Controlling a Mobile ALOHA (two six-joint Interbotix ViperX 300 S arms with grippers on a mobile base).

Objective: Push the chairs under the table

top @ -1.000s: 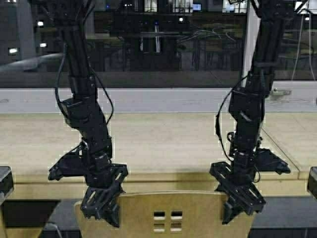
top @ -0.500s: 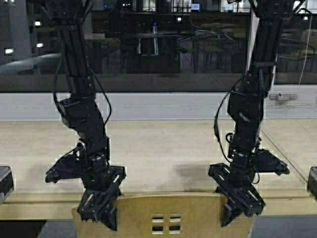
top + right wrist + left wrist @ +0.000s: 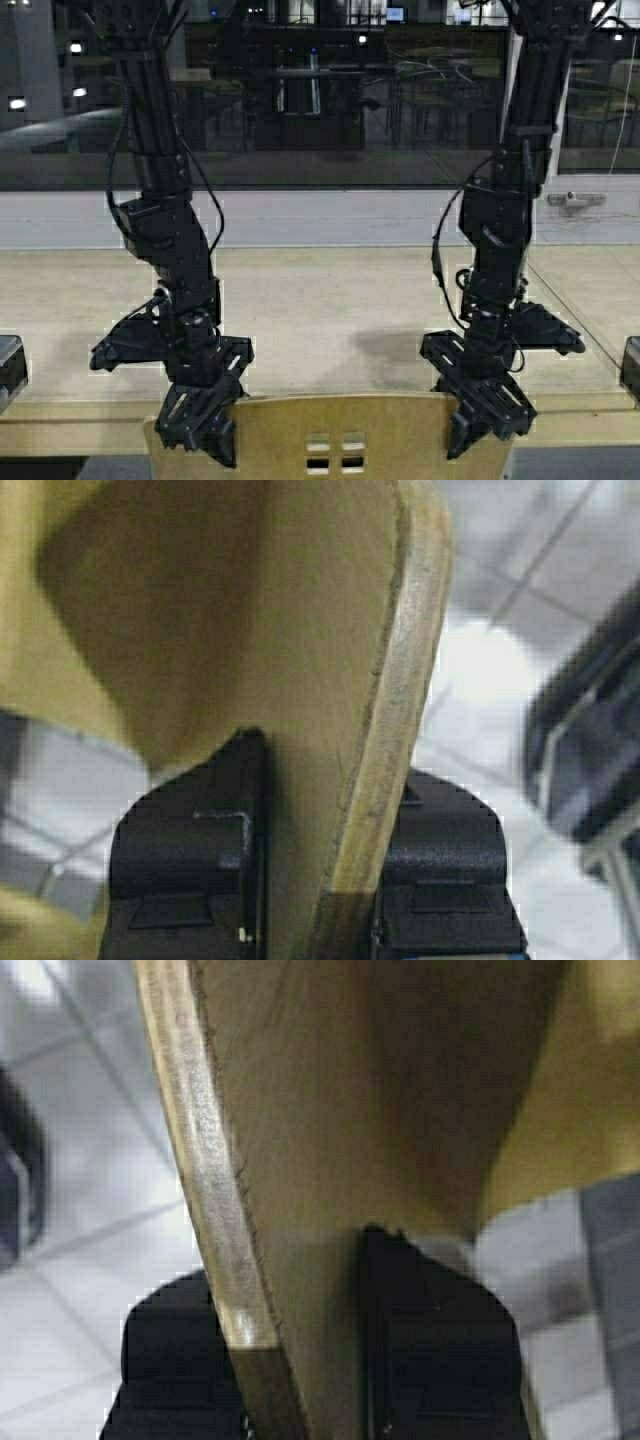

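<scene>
Two grips, my left gripper (image 3: 205, 425) and right gripper (image 3: 487, 412), hold jaws clamped on the chair (image 3: 340, 435) backrest's top corners, keeping it square to the bench (image 3: 330, 300) edge just ahead for an even push.

Dark window (image 3: 320, 90) ahead — pale tiled floor (image 3: 90, 1210) (below).

Both arms are matte black, built of blocky jointed segments, with thin black cables looping beside them above each end effector. The left end effector (image 3: 200, 425) and right end effector (image 3: 487, 405) have lattice-like open frames. Their finger pads (image 3: 435, 1360) are black and ribbed.
</scene>
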